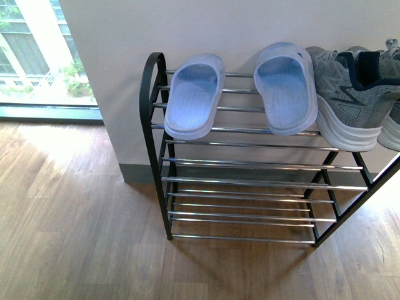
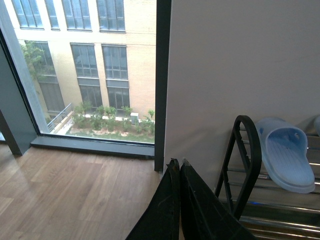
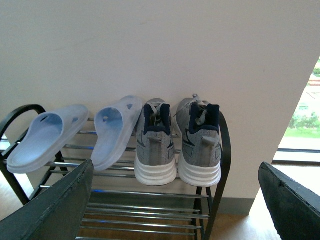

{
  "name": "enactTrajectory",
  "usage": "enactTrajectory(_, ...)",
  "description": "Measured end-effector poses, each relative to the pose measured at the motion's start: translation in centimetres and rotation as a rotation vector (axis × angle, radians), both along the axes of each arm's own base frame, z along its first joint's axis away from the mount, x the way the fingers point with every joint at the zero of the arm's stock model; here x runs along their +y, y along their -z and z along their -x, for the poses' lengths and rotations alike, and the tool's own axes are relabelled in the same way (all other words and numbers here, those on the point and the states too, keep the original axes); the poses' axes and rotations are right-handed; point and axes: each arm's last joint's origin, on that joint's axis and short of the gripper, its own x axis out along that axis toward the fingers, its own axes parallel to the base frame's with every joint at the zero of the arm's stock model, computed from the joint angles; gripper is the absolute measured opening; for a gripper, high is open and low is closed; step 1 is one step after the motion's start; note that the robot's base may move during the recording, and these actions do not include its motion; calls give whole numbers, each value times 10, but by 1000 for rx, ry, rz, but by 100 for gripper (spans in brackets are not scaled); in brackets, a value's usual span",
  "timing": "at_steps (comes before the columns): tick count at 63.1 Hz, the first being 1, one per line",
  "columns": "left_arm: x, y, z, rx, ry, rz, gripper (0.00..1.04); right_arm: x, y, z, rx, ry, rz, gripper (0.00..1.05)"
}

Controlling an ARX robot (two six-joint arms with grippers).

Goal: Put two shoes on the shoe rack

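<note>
Front view: ribbed pale blue rubber slides and grey knit sneakers line the chrome-barred shoe rack's top tier, lengthwise toward the wall.

Left wrist view: left end effector closed, empty.

Right wrist view: right end effector wide open, empty; sneaker heels face the camera.

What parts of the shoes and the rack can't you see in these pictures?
- Front view: the right sneaker is cut off by the picture's edge.
- Left wrist view: the picture's edge cuts off the shoe rack's lower part; sneakers out of frame.
- Right wrist view: the open right gripper's left finger covers the rack's bottom left corner.
</note>
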Motion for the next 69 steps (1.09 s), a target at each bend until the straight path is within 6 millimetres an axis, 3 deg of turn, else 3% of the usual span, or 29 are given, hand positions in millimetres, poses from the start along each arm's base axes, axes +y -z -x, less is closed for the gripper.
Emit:
enactTrajectory(38,0,4,14,16,-1,0,1,0,0,0,0,0,0,96)
enactTrajectory(62,0,4,14,16,-1,0,67,0,0,0,0,0,0,95)
enactTrajectory(69,0,4,14,16,-2,0,97,0,0,0,0,0,0,95)
